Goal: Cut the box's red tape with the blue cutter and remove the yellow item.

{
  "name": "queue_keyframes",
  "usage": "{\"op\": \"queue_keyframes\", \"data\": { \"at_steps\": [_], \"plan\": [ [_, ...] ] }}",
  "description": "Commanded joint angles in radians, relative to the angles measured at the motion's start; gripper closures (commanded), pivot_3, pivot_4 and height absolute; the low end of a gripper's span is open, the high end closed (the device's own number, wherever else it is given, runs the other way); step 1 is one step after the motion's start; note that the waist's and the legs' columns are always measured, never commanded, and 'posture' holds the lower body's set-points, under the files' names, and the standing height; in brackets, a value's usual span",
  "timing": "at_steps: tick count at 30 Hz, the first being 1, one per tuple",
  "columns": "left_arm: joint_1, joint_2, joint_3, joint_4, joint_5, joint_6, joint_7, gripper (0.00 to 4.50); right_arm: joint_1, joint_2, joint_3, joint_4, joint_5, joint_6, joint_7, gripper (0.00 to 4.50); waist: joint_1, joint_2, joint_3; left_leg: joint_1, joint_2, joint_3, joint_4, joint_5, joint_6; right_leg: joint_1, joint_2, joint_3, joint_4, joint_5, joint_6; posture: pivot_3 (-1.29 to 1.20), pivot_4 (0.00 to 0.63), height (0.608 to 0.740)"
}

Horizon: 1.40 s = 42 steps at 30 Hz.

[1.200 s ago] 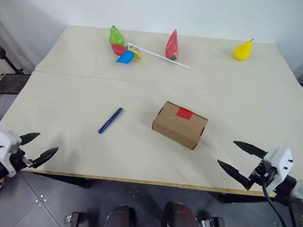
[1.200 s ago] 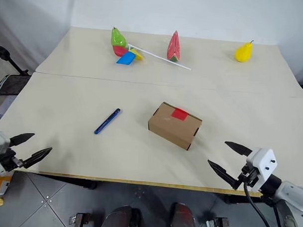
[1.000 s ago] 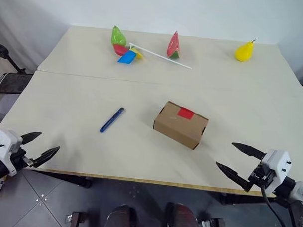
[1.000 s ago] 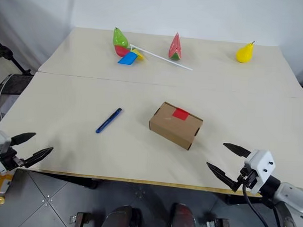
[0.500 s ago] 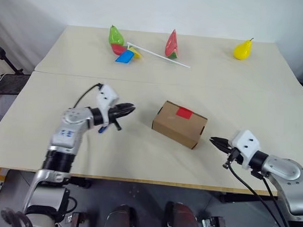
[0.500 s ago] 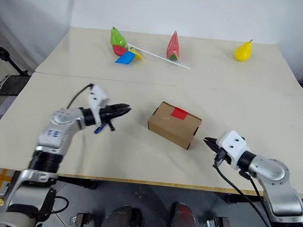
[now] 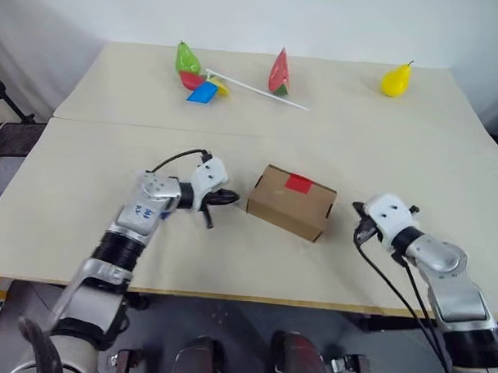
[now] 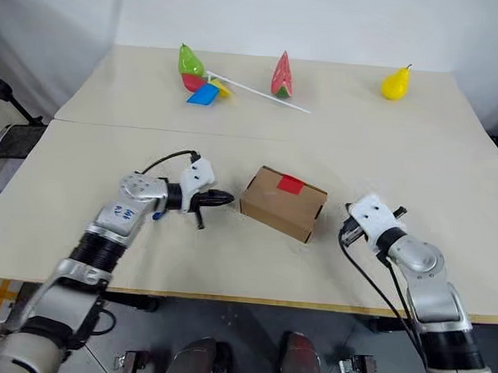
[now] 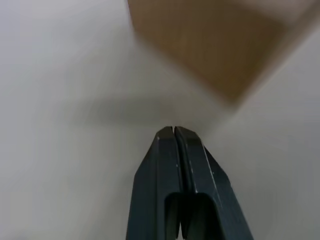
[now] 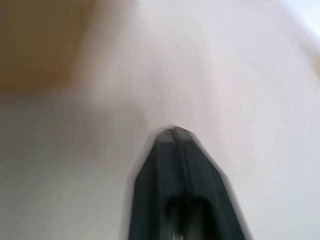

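The box (image 7: 291, 203) is a small brown carton at mid-table, with the red tape (image 7: 299, 183) on its top. My left gripper (image 7: 227, 198) is shut and empty, its tips just off the box's left end; in the left wrist view the shut fingers (image 9: 172, 150) point at the box (image 9: 215, 45). Most of the blue cutter is covered by my left forearm; a blue end (image 8: 155, 216) peeks out below it. My right gripper (image 7: 358, 219) is shut and empty, close to the box's right end. The yellow item is in view.
Along the far edge lie a green pear (image 7: 186, 57), a coloured pinwheel (image 7: 205, 90) on a white stick, a watermelon slice (image 7: 277, 71) and a yellow pear (image 7: 395, 79). A seam crosses the table (image 7: 87, 148) behind the box.
Both arms swung in from the table's near corners to either end of the box. Both grippers went from open to shut. The left forearm now covers the cutter.
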Motion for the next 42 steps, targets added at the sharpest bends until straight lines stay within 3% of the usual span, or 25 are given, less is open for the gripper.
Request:
{"op": "queue_keyframes", "data": {
  "at_steps": [1,6,12,20,29,36,42],
  "plan": [
    [0.002,0.057,-0.005,-0.135,-0.071,0.1,-0.16,4.46,-0.089,0.036,-0.001,0.108,0.036,-0.105,0.036,4.5,-0.001,0.0,0.0,0.0,0.001,0.0,0.0,0.0,0.0,0.0,0.001,0.0,0.0,0.0,0.0,0.0,0.15,0.74],
    [0.029,-0.04,-0.004,-0.231,-0.143,0.171,-0.156,4.46,-0.273,0.123,0.005,0.397,0.126,-0.396,0.211,4.5,0.004,0.002,0.001,0.0,0.004,0.0,0.001,0.001,0.0,0.0,0.001,0.002,0.0,0.0,0.0,0.0,0.15,0.74],
    [-0.006,-0.198,-0.003,-0.129,-0.085,0.183,0.027,4.46,-0.407,0.134,0.005,0.649,0.164,-0.468,0.385,4.5,0.001,0.002,0.001,0.0,0.003,-0.002,0.001,0.001,0.001,0.0,0.002,0.003,0.002,0.0,0.0,0.0,0.15,0.74],
    [-0.011,-0.249,-0.012,-0.112,-0.073,0.166,0.07,4.46,-0.343,0.087,0.017,0.52,0.218,-0.357,0.589,4.5,0.001,0.002,0.002,0.0,0.004,-0.002,0.001,0.001,0.0,0.0,0.004,0.003,0.002,0.0,0.0,0.0,0.15,0.74],
    [0.013,-0.288,-0.054,-0.13,-0.068,0.175,0.057,4.46,-0.226,0.067,-0.001,0.323,0.234,-0.245,0.567,4.5,0.004,0.002,0.002,0.0,0.004,-0.002,0.002,0.001,0.0,0.0,0.003,0.004,0.002,0.0,0.0,0.0,0.15,0.74],
    [0.035,-0.282,-0.066,-0.145,-0.07,0.171,0.049,4.46,-0.239,0.065,0.007,0.391,0.164,-0.297,0.489,4.5,0.002,0.002,0.002,0.0,0.004,-0.002,0.002,0.001,0.0,0.0,0.003,0.005,0.002,0.0,0.0,0.0,0.15,0.74],
    [0.045,-0.261,-0.018,-0.171,-0.091,0.169,0.059,4.46,-0.247,0.025,-0.021,0.403,0.206,-0.27,0.533,4.5,0.003,0.002,0.002,0.0,0.004,-0.002,0.003,0.001,0.0,0.0,0.003,0.006,0.002,0.0,0.0,0.0,0.15,0.74]
  ]
}}
